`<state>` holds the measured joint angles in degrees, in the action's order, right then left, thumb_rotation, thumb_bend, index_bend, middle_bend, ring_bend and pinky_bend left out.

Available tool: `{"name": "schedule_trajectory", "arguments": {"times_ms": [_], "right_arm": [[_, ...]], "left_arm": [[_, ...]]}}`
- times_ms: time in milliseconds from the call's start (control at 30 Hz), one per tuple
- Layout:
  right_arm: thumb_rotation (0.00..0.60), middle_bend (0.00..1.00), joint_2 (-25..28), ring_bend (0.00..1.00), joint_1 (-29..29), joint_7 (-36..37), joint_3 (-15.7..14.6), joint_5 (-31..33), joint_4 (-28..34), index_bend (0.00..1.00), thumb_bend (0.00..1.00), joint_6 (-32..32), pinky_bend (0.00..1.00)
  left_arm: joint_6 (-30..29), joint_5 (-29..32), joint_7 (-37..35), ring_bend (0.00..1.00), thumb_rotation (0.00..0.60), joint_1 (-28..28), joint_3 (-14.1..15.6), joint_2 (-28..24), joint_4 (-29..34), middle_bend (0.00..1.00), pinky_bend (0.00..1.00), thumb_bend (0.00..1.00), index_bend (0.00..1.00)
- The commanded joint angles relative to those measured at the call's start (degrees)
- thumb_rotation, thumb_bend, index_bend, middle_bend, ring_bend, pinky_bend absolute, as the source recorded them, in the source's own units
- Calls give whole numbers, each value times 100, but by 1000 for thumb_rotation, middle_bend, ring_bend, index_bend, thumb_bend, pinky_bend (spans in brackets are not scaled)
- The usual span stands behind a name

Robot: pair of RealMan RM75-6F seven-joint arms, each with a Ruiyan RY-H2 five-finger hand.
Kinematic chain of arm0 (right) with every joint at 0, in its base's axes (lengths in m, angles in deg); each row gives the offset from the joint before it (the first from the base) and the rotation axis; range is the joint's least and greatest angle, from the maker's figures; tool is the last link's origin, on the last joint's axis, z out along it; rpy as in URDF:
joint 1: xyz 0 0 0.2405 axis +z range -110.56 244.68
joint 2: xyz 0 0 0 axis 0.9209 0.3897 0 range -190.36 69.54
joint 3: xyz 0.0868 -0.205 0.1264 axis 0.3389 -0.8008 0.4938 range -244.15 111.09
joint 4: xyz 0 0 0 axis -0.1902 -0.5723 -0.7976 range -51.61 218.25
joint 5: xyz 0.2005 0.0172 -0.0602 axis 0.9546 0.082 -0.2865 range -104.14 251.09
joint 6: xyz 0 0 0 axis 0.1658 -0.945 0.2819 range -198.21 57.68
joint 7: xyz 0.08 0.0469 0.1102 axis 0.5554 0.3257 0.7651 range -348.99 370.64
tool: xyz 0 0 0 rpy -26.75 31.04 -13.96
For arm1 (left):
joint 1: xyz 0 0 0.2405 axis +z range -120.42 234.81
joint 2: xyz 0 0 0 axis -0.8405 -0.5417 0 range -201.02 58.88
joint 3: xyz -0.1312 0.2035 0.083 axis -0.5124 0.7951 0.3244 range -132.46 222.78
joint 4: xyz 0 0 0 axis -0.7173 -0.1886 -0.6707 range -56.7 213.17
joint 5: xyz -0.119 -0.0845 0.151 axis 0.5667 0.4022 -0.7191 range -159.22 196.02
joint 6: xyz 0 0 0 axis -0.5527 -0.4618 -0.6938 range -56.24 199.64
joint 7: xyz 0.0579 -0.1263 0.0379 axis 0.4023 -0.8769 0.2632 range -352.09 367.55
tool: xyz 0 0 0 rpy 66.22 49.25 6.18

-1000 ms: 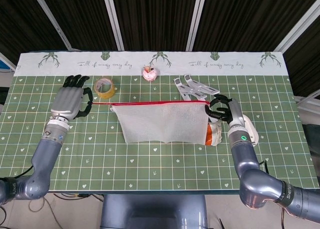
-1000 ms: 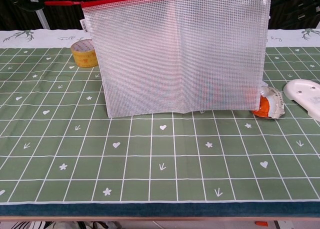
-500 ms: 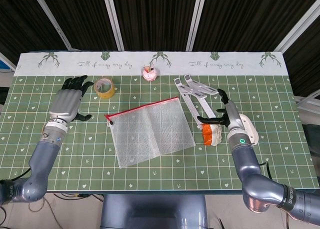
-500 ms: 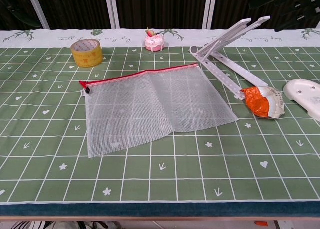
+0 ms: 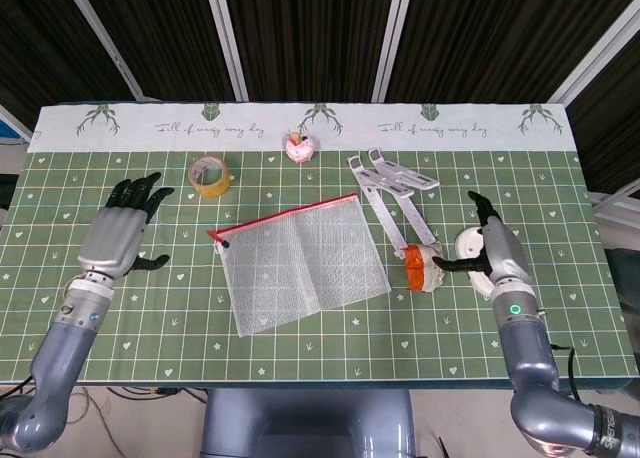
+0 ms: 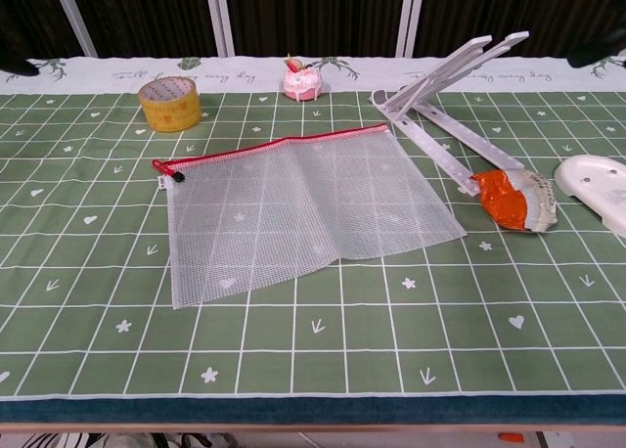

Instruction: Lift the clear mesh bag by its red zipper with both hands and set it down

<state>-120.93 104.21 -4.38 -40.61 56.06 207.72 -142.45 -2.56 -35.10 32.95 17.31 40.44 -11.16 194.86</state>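
1. A clear mesh bag [image 5: 305,265] lies flat on the green gridded table [image 5: 300,348], near its middle. Its red zipper [image 5: 285,214] runs along the far edge, sloping up toward the right.
2. The bag appears already set down, so the step in hand looks like the release and retreat. To do it well, each hand should draw straight outward and away, without brushing the mesh or dragging the zipper, so the bag keeps lying flat.
3. The left hand [image 5: 118,233] hovers well to the left of the bag. Its fingers are spread and straight, and it holds nothing.
4. The right hand [image 5: 495,250] is well to the right of the bag, fingers apart and empty. It sits over a white rounded object [image 5: 470,246], with one finger reaching toward an orange wrapper [image 5: 420,268]; whether it touches either cannot be told.
5. A roll of tape [image 5: 208,174], a small pink cake [image 5: 298,147] and a white folding stand [image 5: 385,183] sit beyond the bag.
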Motion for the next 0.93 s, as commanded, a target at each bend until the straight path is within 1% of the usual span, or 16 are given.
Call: {"name": "schedule_trajectory", "arguments": {"times_ms": [33,100,133,233,300,367,467,533,600,733,933], "right_arm": [[600,0,296,0,-1007,-69,-1296,-2401,-214,0,197,-491,209],[600,0,344,0,-1339,127,-1643,-3115,-401,0,193,-638,209],[600,0,381,0,-1558,282,-1874,-3592,-564,0,187,-728,209],[600,0,449,0,-2041,702,-2364,-4661,-1111,0,170,-956,209],[600,0,478,0,-2280,847,-2591,-5128,-1453,0,165,-1124,208],[600,0,466,0,-2470,956,-2739,-5509,-1775,0,164,-1301,207],[600,0,362,0,-2753,1079,-2861,-5982,-2325,0,164,-1715,207],[600,0,237,0,-2901,1248,-2869,-6182,-2675,0,163,-1947,207],[600,0,126,0,-3012,1491,-2816,-6200,-2971,0,163,-2024,207],[600,0,107,0,-3087,1653,-2679,-6111,-3105,0,164,-2000,207],[600,0,59,0,-3160,1615,-2587,-6221,-3145,0,163,-1990,206]], "left_arm": [[-660,-1170,-391,0,600,824,720,39,-112,0,0,105,93],[-880,-1546,-554,0,600,1119,959,93,-309,0,0,97,69],[-1027,-1791,-700,0,600,1316,1101,139,-466,0,0,93,55],[-1331,-2322,-1071,0,600,1774,1378,257,-976,0,0,86,32],[-1523,-2547,-1274,0,600,2026,1473,348,-1294,0,0,85,21],[-1664,-2698,-1439,0,600,2228,1519,435,-1558,0,0,85,12],[-1894,-2906,-1623,0,600,2503,1569,561,-1939,0,0,85,1],[-1985,-3031,-1715,0,600,2619,1578,615,-2122,0,0,85,0],[-2073,-3158,-1838,0,600,2723,1538,641,-2259,0,0,85,0],[-2095,-3311,-1798,0,600,2816,1446,720,-2487,0,0,85,0],[-1940,-3238,-1781,0,600,2905,1251,759,-2485,0,0,85,0]]}}
